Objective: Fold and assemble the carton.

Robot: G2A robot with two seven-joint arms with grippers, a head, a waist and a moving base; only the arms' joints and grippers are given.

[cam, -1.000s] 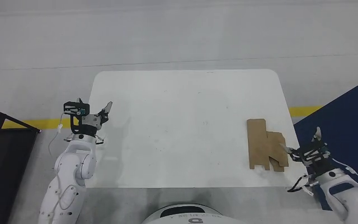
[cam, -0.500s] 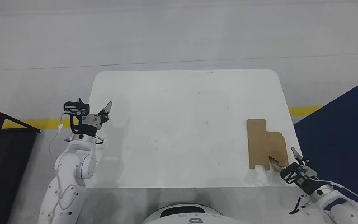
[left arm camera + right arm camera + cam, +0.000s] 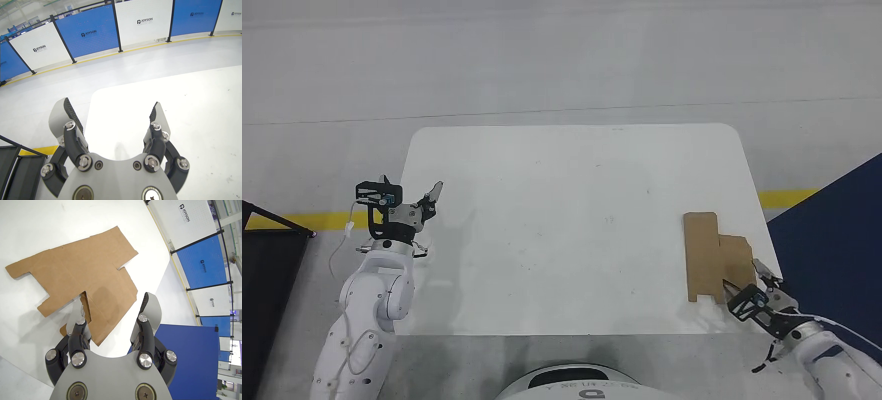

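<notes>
Your carton (image 3: 75,264) is lying flat at 4 o'clock, all folding remaining. Right gripper (image 3: 113,299) is straddling its flap (image 3: 105,313), released; left gripper (image 3: 111,111) idling, released.

My right hand (image 3: 112,299) straddles the near corner of the carton (image 3: 75,262), one finger (image 3: 74,316) masking a small tab; whether it touches the flap's edge cannot be told. The desk (image 3: 189,113) runs off the left wrist view's edge.
</notes>
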